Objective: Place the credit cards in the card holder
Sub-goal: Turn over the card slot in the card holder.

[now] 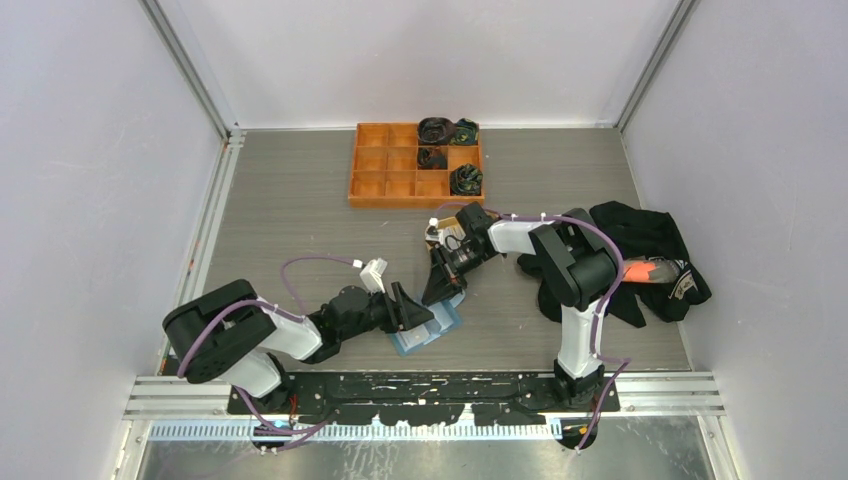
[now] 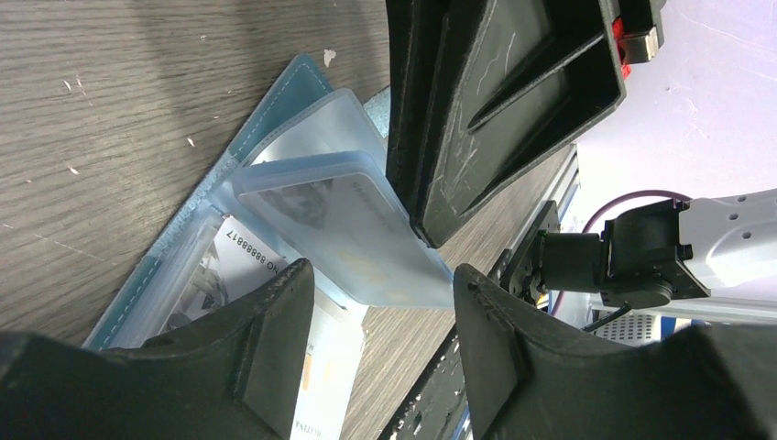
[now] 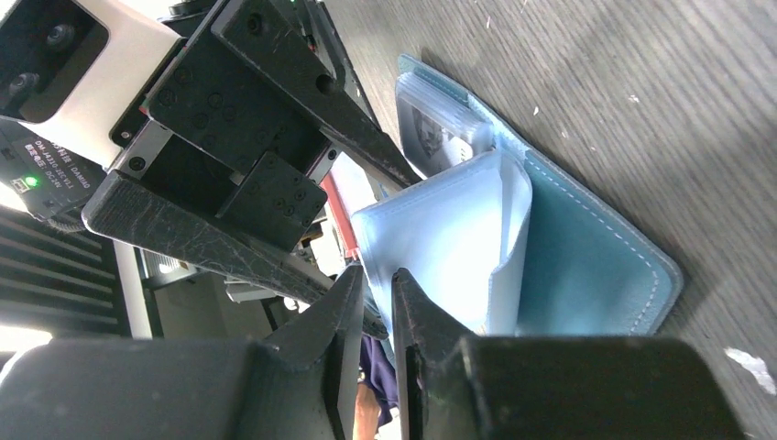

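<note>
At lower centre of the top view, right gripper (image 3: 377, 278) fingers sit nearly closed at a clear plastic sleeve's (image 3: 440, 238) edge, grip unclear. Left gripper (image 2: 380, 275) fingers are spread wide astride it. A grey printed credit card (image 2: 321, 197) is inside the sleeve. The sleeve rises from the blue folding card holder (image 1: 440, 325), open on the grey wood-grain table (image 1: 300, 200).

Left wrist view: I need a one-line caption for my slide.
Open blue card holder; right gripper holds up a clear sleeve between the left gripper's parted jaws.
</note>
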You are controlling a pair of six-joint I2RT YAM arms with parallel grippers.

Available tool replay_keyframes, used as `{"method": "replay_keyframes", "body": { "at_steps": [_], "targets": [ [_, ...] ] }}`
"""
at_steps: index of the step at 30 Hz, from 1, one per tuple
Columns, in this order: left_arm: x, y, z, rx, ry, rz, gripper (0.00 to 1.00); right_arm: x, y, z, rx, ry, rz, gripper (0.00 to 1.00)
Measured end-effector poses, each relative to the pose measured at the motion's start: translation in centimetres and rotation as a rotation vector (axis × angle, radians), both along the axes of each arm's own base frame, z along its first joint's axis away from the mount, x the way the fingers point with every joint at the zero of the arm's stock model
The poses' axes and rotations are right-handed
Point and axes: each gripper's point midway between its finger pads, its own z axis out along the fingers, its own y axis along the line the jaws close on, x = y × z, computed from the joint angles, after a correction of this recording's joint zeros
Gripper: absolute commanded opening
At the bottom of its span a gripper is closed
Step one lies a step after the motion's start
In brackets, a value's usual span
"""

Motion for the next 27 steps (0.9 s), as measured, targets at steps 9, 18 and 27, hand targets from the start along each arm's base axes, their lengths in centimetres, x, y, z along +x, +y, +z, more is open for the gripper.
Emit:
{"method": "replay_keyframes", "body": {
  "at_steps": [9,18,27],
  "targets": [
    [-0.1,0.0,0.4,-0.003,-0.004,0.0,0.51,-0.3,-0.3,-0.1,-0.007,-0.004,0.018,0.37],
    [-0.1,0.3,0.5,0.006,-0.004,0.009,0.49,0.2,-1.0,0.2,-0.017,-0.091,0.066,0.42],
    [-0.3,0.8,0.6,0.009,-0.008,0.013,0.44,1.2,-3.4,0.9,-0.098,-0.418,0.162,0.42]
  ]
}}
